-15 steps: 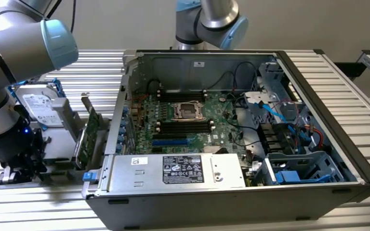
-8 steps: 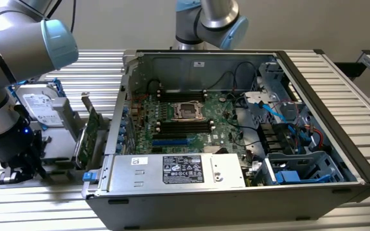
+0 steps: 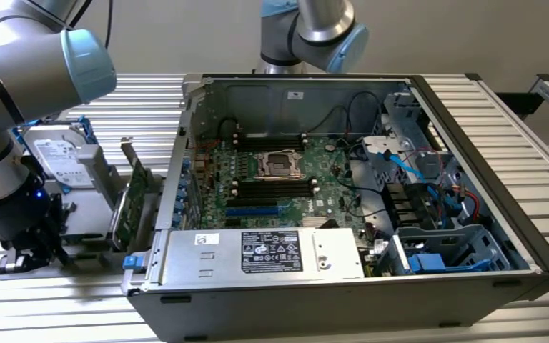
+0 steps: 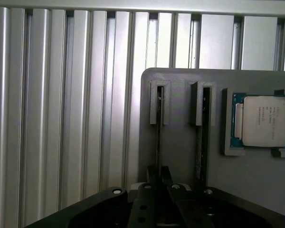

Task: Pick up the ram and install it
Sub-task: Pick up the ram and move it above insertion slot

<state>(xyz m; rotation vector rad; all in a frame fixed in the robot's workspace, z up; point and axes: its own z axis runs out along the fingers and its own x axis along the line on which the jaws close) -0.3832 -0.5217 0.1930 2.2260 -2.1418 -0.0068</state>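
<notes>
In the wrist view a ram (image 4: 158, 135) stands on edge in a slot of the grey holder plate (image 4: 180, 156), seen as a thin dark strip. My gripper (image 4: 159, 176) is over its middle, and the two dark fingers (image 4: 151, 175) press against either side of the stick. Another ram stick (image 4: 202, 137) stands in the neighbouring slot. In the exterior view the gripper (image 3: 26, 259) is down low at the holder (image 3: 83, 221), on the exterior view's left of the open computer case (image 3: 465, 128). The motherboard (image 3: 284, 179) with its black memory slots (image 3: 272, 189) lies inside the case.
A processor chip (image 4: 261, 121) rests in a pocket of the holder beside the sticks. A silver hard drive (image 3: 60, 153) and a green expansion card (image 3: 136, 196) stand upright between the arm and the case. The ribbed aluminium table (image 4: 61, 118) surrounds the holder. A second arm's base (image 3: 313, 28) stands behind the case.
</notes>
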